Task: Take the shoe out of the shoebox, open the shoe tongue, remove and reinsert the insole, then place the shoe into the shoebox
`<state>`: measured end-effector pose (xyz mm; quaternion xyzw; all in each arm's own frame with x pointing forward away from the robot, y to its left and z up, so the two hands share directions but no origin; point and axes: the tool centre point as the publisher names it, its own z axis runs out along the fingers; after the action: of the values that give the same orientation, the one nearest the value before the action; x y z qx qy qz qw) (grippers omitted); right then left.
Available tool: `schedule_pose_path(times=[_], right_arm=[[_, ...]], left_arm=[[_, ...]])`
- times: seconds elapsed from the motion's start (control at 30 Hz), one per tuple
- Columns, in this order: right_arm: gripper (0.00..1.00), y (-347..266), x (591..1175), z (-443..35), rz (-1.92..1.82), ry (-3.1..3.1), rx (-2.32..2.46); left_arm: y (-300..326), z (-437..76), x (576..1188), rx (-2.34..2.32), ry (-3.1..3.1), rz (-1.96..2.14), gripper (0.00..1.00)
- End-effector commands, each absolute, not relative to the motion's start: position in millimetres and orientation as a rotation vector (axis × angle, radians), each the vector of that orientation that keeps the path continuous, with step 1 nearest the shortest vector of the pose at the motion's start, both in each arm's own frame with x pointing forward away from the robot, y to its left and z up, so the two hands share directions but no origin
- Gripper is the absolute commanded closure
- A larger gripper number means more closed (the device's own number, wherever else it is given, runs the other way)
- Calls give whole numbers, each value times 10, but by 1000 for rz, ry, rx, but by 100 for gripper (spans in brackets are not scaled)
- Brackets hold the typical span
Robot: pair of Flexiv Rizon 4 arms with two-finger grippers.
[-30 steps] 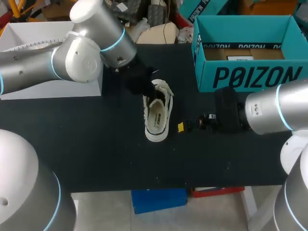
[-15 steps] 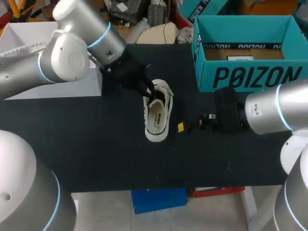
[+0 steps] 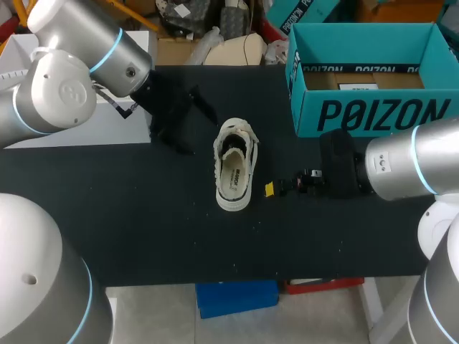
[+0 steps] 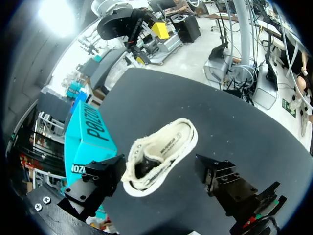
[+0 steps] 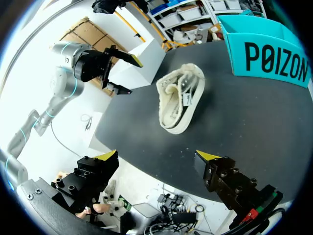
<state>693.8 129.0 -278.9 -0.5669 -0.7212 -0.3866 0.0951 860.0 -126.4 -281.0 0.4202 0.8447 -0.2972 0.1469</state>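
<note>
My left gripper (image 3: 188, 123) hung released beside the cream canvas shoe (image 3: 234, 174) standing on the black table (image 3: 143, 215). My right gripper (image 5: 159, 156), also unclenched, sat near the teal cardboard shoebox (image 3: 373, 115).

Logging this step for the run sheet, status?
Left gripper open, clear of shoe. Right gripper open, beside shoe, not touching. Shoe upright on table, outside shoebox. Nothing in the way.

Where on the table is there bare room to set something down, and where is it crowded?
The widest bare patch of the table runs between the shoe and the front edge, on toward the white box. A smaller one lies between shoe and shoebox. Crowded: the shoe's sides, with the right hand by one and the left hand by the other.
</note>
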Motion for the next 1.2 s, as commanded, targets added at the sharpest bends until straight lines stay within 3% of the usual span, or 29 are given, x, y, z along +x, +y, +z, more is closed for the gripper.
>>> schedule_pose_path(times=[0.03,0.33,0.77,1.2], right_arm=[[0,1297,6938,-2788,-1144,-2138,-1683],[0,1297,6938,-2788,-1144,-2138,-1683],[0,1297,6938,-2788,-1144,-2138,-1683],[0,1297,6938,-2788,-1144,-2138,-1683]], left_arm=[[-1264,-2819,8581,1204,2430,-849,0],[-1201,-2759,8394,807,2721,-1138,0],[-745,-2537,8341,308,2803,-1170,0],[-474,-2776,8406,219,2774,-1264,0]])
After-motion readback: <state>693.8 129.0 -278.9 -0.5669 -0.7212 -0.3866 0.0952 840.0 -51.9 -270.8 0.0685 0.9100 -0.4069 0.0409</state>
